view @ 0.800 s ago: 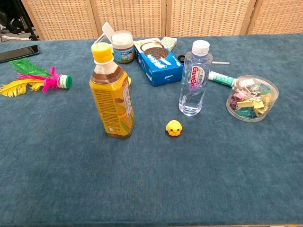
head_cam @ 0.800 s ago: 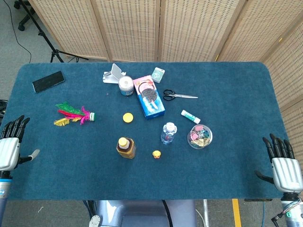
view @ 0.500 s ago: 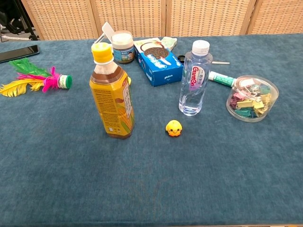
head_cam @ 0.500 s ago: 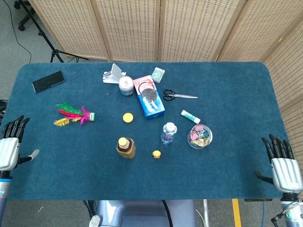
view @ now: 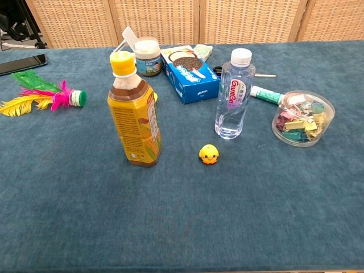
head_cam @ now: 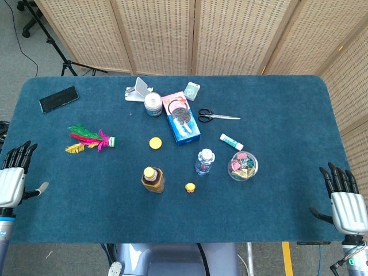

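Both the left hand (head_cam: 11,183) and right hand (head_cam: 346,204) hold nothing, fingers apart, at the table (head_cam: 276,218) ends, well apart from the tea bottle (head_cam: 153,179)

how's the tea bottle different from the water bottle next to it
The tea bottle is amber-brown with a yellow label and yellow cap; the water bottle is clear with a white cap and a pink-lettered label. The tea bottle looks wider and angular-sided, the water bottle slimmer and round. The tea bottle looks full; the water bottle's fill is hard to tell. Both stand upright and capped on the blue table.
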You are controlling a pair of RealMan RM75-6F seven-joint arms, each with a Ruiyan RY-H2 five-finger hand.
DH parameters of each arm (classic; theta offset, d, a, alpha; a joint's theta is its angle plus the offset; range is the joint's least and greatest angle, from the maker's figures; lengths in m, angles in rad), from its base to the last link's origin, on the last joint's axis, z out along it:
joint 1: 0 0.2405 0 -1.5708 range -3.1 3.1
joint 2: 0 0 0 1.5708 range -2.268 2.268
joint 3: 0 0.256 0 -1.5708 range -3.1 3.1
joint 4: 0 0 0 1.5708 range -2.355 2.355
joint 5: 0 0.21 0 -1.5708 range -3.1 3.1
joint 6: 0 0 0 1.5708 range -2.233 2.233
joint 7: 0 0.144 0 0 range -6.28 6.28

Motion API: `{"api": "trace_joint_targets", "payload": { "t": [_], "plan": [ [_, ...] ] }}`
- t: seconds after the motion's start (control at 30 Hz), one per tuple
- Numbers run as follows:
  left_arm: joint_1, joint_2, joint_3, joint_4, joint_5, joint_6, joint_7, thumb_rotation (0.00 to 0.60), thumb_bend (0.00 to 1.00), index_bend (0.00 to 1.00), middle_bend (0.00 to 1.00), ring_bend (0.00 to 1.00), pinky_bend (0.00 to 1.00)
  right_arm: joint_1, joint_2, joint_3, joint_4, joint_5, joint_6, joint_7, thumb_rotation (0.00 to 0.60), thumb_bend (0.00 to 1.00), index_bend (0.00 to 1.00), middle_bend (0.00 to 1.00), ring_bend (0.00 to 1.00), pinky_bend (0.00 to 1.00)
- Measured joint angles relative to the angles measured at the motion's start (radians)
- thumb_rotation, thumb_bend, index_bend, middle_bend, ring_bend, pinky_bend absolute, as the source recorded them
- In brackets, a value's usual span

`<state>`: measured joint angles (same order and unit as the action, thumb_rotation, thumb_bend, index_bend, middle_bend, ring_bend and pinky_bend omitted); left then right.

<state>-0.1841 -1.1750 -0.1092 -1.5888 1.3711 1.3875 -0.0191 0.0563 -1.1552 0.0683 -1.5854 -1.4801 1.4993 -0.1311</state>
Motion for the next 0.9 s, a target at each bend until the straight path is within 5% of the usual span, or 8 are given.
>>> {"api": "trace_joint_targets", "payload": {
  "t": [0.47, 0.9],
  "plan": [
    [-0.071, 0.004, -0.062, 0.025, -0.113, -0.119, 0.017, 0.600, 0.21, 0.11, 0.00, 0.00, 0.00, 0.005, -0.006, 0.001, 0.005, 0.008, -0.012, -0.009, 0.600, 0.00, 0.00, 0.00, 0.00, 0.00],
    [-0.304, -0.032, -0.200, 0.219, -0.417, -0.430, 0.124, 0.600, 0.25, 0.30, 0.00, 0.00, 0.00, 0.014, -0.016, 0.003, 0.022, 0.026, -0.039, -0.011, 0.600, 0.00, 0.00, 0.00, 0.00, 0.00]
  ]
}}
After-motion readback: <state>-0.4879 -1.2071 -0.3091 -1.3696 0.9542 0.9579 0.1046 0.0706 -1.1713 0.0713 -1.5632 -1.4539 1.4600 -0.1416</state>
